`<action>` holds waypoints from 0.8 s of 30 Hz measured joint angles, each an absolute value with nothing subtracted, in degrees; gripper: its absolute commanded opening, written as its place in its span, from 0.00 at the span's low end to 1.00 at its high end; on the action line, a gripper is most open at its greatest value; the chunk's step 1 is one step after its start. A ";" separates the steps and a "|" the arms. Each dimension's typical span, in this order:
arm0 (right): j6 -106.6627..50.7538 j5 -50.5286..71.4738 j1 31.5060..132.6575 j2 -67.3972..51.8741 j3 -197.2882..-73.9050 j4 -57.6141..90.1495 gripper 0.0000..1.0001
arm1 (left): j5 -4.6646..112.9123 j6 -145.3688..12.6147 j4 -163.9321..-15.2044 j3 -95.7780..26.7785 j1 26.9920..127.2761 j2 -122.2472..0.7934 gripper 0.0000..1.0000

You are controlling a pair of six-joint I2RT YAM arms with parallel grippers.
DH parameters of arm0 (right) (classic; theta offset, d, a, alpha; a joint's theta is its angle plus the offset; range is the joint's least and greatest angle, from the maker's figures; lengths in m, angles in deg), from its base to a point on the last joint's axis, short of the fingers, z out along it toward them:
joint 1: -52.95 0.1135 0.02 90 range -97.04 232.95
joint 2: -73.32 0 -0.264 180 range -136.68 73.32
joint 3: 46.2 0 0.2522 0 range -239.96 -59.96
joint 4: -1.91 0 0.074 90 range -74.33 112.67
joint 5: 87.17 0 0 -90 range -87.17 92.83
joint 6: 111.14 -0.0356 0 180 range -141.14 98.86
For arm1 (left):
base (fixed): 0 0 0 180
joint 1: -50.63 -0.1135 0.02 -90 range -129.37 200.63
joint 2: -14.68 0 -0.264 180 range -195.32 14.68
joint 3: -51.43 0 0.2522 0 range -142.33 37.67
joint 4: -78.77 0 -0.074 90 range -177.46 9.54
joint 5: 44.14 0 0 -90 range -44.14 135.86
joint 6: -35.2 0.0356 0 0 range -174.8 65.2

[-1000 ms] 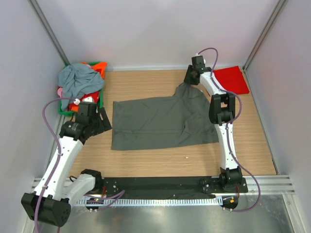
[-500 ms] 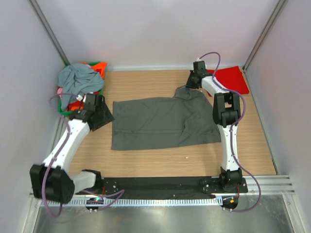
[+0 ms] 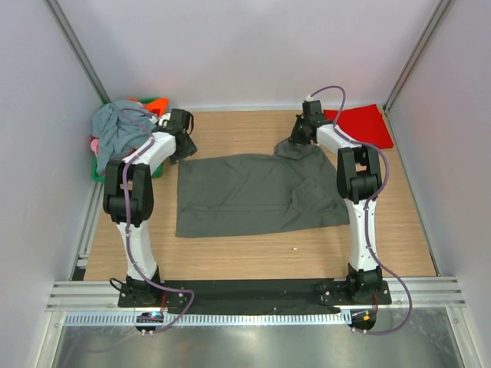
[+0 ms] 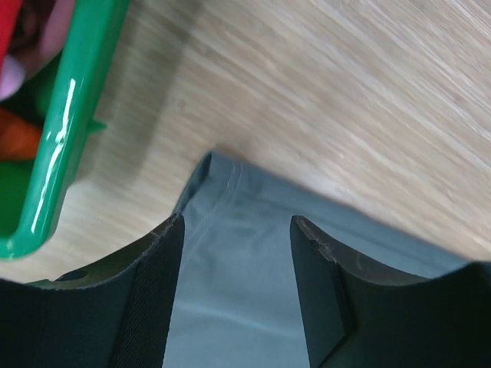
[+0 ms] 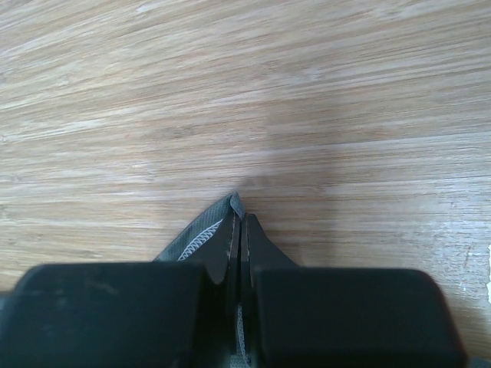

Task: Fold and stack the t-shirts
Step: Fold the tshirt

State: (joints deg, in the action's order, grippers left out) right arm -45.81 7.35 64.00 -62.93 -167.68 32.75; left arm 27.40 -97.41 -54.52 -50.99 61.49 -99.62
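A large dark charcoal-grey t-shirt (image 3: 253, 193) lies spread on the wooden table. My right gripper (image 3: 298, 136) is shut on its far right corner (image 5: 201, 234), low over the wood. My left gripper (image 3: 184, 146) is open above the shirt's far left corner (image 4: 230, 253), one finger (image 4: 157, 291) on each side of it. A bright red t-shirt (image 3: 365, 125) lies folded at the far right. A blue-grey t-shirt (image 3: 121, 126) is heaped on the green basket (image 3: 100, 170), with orange (image 3: 157, 104) and pink (image 3: 94, 144) cloth beneath it.
The green basket's rim (image 4: 73, 123) lies just left of my left gripper. Grey walls close in the table on three sides. The black base rail (image 3: 253, 291) runs along the near edge.
My left arm has swung from the near left up to the shirt's far left corner. My right gripper has shifted slightly, and closed on the far right corner.
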 measured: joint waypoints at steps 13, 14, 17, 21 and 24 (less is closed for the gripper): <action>-45.72 8.79 63.98 -62.45 -166.55 32.12 0.01 | 21.37 -96.36 -54.01 -58.01 61.51 -106.92 0.57; -45.72 8.81 63.98 -62.42 -166.50 32.03 0.01 | 21.11 -96.49 -54.08 -57.73 61.51 -106.94 0.56; -45.72 8.96 63.98 -62.36 -166.37 31.94 0.01 | 20.54 -96.82 -54.08 -56.50 61.53 -106.99 0.56; -45.70 9.05 63.96 -62.36 -166.29 31.88 0.01 | 20.37 -96.88 -54.23 -55.82 61.55 -107.60 0.52; -45.70 9.42 63.83 -62.34 -166.11 31.64 0.01 | 20.37 -96.95 -54.54 -55.82 61.62 -108.69 0.43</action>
